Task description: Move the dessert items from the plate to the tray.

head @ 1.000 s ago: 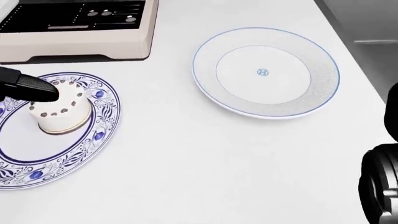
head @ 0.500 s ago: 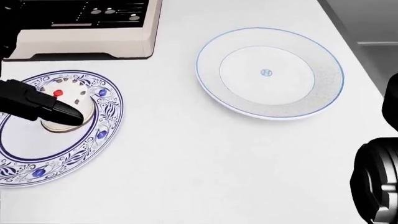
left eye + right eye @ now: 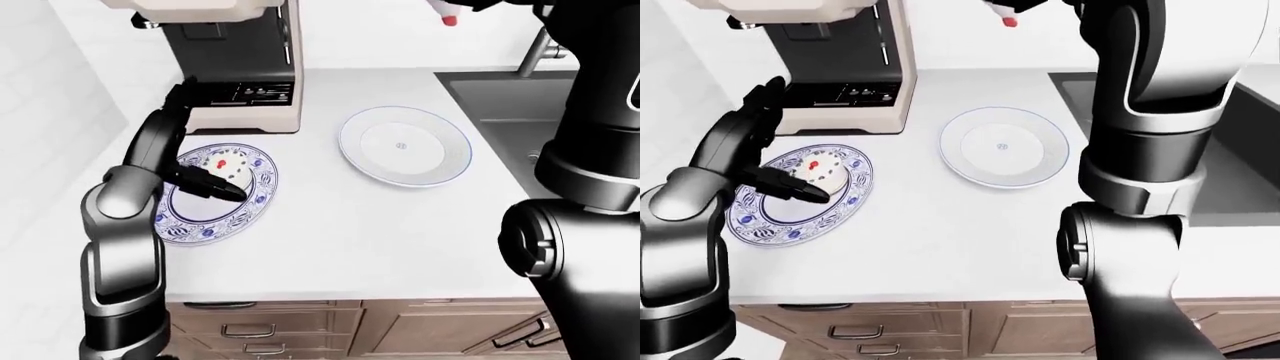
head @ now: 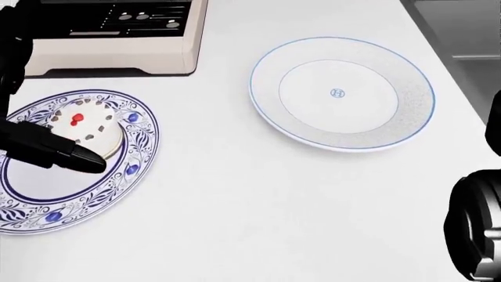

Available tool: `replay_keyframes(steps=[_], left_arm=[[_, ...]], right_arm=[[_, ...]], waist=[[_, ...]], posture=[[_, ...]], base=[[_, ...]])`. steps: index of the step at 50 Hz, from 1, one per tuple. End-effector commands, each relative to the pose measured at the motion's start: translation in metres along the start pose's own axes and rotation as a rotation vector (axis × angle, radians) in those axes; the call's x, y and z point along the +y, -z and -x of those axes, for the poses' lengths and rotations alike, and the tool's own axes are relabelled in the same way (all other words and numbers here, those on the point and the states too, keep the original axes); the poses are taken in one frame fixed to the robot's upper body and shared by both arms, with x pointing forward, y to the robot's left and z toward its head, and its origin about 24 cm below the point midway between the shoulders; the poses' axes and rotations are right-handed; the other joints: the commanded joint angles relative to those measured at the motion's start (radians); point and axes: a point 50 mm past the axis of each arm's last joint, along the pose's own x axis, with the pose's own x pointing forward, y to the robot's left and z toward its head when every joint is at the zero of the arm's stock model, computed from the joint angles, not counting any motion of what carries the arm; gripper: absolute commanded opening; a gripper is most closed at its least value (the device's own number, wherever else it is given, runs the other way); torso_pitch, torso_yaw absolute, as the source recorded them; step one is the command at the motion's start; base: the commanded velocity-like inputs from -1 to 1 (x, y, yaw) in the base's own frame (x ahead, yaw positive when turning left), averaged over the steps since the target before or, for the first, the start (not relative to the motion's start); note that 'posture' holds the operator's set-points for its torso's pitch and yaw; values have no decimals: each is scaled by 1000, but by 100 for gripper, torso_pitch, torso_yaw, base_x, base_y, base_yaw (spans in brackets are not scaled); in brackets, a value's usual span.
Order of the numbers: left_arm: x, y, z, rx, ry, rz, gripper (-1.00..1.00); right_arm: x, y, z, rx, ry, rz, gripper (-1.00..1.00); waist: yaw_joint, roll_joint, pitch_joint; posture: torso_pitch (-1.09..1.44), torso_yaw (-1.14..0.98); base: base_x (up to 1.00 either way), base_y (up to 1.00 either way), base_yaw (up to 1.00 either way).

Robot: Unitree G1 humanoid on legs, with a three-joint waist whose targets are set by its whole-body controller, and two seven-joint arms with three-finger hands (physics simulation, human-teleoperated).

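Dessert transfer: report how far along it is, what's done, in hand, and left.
Done: nothing yet. The pale plate with the thin blue rim, presumably the tray, is bare.
In hand: the left hand sits at the white cake with red topping, fingers beside it rather than closed round it; the cake rests on the blue-patterned plate.
Left: grip the cake, lift it and carry it across to the pale plate.

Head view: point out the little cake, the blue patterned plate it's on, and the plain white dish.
Cake (image 4: pixel 87 124): head view, on its white top beside the red garnish.
Blue patterned plate (image 4: pixel 137 154): head view, on its right rim.
White dish (image 4: pixel 407 97): head view, on its bare right rim.
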Motion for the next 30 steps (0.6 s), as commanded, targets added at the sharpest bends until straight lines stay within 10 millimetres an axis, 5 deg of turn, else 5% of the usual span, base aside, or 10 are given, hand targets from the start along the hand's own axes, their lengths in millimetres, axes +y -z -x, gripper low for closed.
replay_keyframes(steps=[1,7,22,30], left_arm=[[8,-11,2,-63,-48,-28,100],[7,-4,1,-48,-48,-28,100],[1,2,-1,-41,-29,-7,45],[-1,5,-2,-39,-27,-17,42]], right_arm=[[-5,-20,7,-93,20,4,-100],[-4,-18,8,-92,20,-4,-100],[-5,-15,10,-90,24,-8,-100],[-7,-17,11,-94,27,-15,-100]], waist=[[0,2,-29],[0,2,-30],[0,2,-32],[0,2,-33]], posture=[[0,0],[0,0],[0,0],[0,0]], base=[[0,0,0],[0,0,0],[0,0,0],[0,0,0]])
